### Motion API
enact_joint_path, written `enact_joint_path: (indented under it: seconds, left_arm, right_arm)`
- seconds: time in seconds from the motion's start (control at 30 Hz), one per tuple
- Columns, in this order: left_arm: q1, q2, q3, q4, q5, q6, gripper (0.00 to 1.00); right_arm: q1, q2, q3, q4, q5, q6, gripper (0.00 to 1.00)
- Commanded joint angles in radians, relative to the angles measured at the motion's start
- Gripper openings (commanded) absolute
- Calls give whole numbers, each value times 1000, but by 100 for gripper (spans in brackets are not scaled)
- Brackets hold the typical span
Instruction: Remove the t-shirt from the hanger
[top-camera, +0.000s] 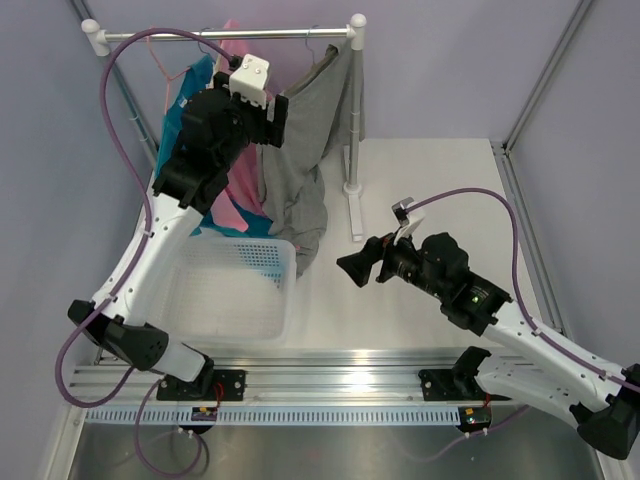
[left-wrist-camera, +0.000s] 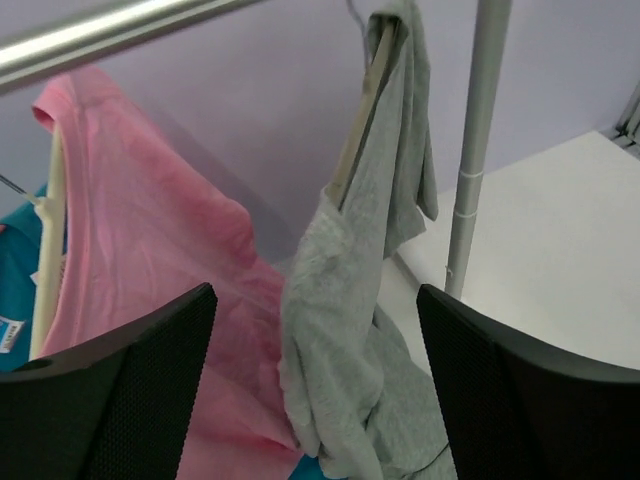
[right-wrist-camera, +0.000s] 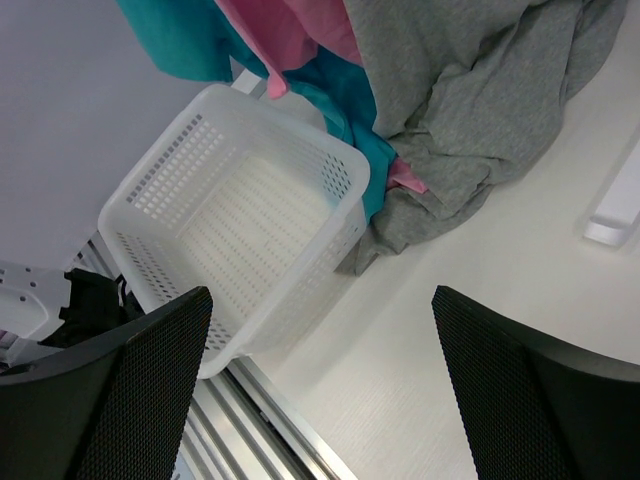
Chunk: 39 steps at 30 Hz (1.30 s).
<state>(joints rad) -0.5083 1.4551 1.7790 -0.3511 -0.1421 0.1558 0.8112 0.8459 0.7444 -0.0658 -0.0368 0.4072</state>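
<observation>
The grey t-shirt (top-camera: 312, 130) hangs from the rail at the right end, and its lower part lies bunched on the table. In the left wrist view the t-shirt (left-wrist-camera: 350, 330) drapes over the greyish-brown hanger (left-wrist-camera: 356, 125), slipped to one side. My left gripper (top-camera: 278, 112) is open and empty, raised just in front of the shirt; its fingers (left-wrist-camera: 130, 400) stand on either side of the hanging fabric without touching it. My right gripper (top-camera: 350, 268) is open and empty, well above the table, facing the shirt's lower folds (right-wrist-camera: 480, 90).
A pink garment (left-wrist-camera: 150, 240) and a teal garment (left-wrist-camera: 15, 290) hang left of the t-shirt on the rail (top-camera: 220, 35). A white slotted basket (top-camera: 235, 290) stands below them. The rack's right post (top-camera: 353, 110) and foot (top-camera: 356, 215) stand beside the shirt.
</observation>
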Motion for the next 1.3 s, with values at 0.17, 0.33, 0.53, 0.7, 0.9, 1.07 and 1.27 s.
enact_joint_path:
  seconds: [0.17, 0.33, 0.53, 0.7, 0.9, 1.07, 1.27]
  left_arm:
    - [142, 56, 65, 1, 396, 19, 76]
    - [142, 100, 77, -9, 446, 45, 63]
    - [142, 166, 102, -23, 424, 73, 44]
    - [142, 205, 141, -20, 404, 68, 33]
    - [142, 186, 129, 38, 320, 62, 0]
    - [140, 114, 68, 162, 259, 37, 0]
    - [140, 53, 43, 231, 248, -19, 0]
  right_arm:
    - [-6, 25, 62, -8, -34, -30, 99]
    - [-6, 24, 67, -19, -32, -28, 99]
    - [-6, -1, 70, -31, -43, -15, 99]
    - [-6, -10, 69, -38, -32, -16, 99]
    - [-6, -7, 69, -37, -29, -16, 100]
    - [-6, 12, 75, -38, -23, -18, 99]
    - [-6, 15, 76, -46, 3, -30, 100]
